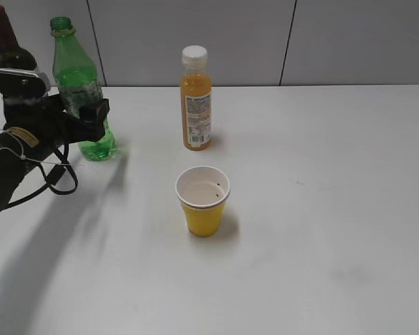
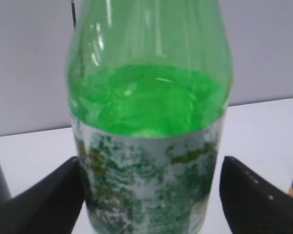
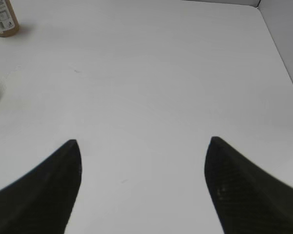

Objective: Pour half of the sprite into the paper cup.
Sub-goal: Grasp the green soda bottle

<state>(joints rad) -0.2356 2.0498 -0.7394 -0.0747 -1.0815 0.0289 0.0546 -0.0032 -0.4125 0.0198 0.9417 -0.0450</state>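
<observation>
White table (image 1: pixel 321 230) under a grey panelled wall carries the sprite (image 1: pixel 80 87) at far left, the left gripper (image 2: pixel 149 187) with jaws spread either side of its label, not clearly touching, the paper cup (image 1: pixel 203 201) near centre, and the right gripper (image 3: pixel 142 187) with jaws open over bare surface.

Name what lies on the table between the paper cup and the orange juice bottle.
Nothing: in the exterior view, only bare table separates the paper cup from the orange juice bottle.
</observation>
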